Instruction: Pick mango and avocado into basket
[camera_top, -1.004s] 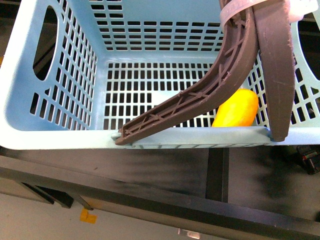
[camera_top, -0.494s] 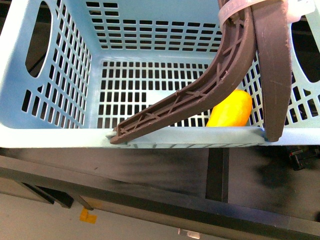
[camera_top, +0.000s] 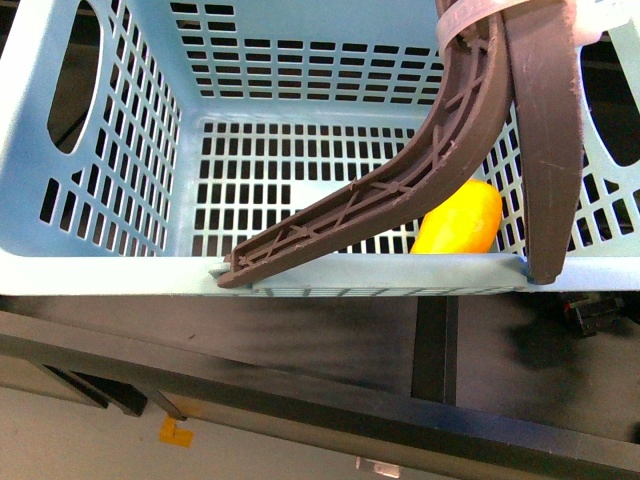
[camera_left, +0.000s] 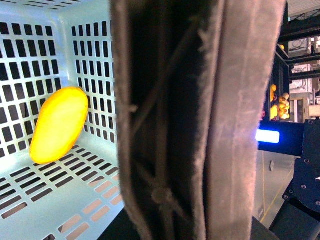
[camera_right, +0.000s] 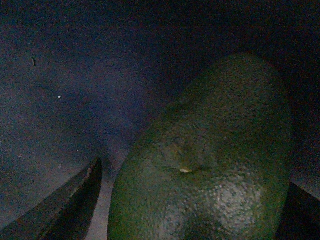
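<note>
The light teal basket (camera_top: 120, 272) fills the front view, held by my left gripper's two brown ribbed fingers (camera_top: 400, 195). My left gripper (camera_top: 525, 20) is shut on the basket's near rim. The left wrist view is mostly one of the gripper's fingers. The yellow mango (camera_top: 460, 222) lies on the basket floor against the right wall, and the left wrist view shows the mango (camera_left: 57, 125) too. In the dim right wrist view the dark green avocado (camera_right: 215, 150) lies on a dark surface between the open fingers (camera_right: 70, 205) of my right gripper (camera_right: 190, 220).
A dark table (camera_top: 300, 340) runs under the basket, with grey floor and a yellow tape mark (camera_top: 175, 432) below it. A black object (camera_top: 600, 315) sits at the right edge. Shelves with fruit (camera_left: 280, 102) and a blue lit panel (camera_left: 267, 136) stand far behind.
In the front view the basket has shifted a little to the left and its near rim sits slightly higher. The mango slid slightly with it. Most of this happened in the first half second.
</note>
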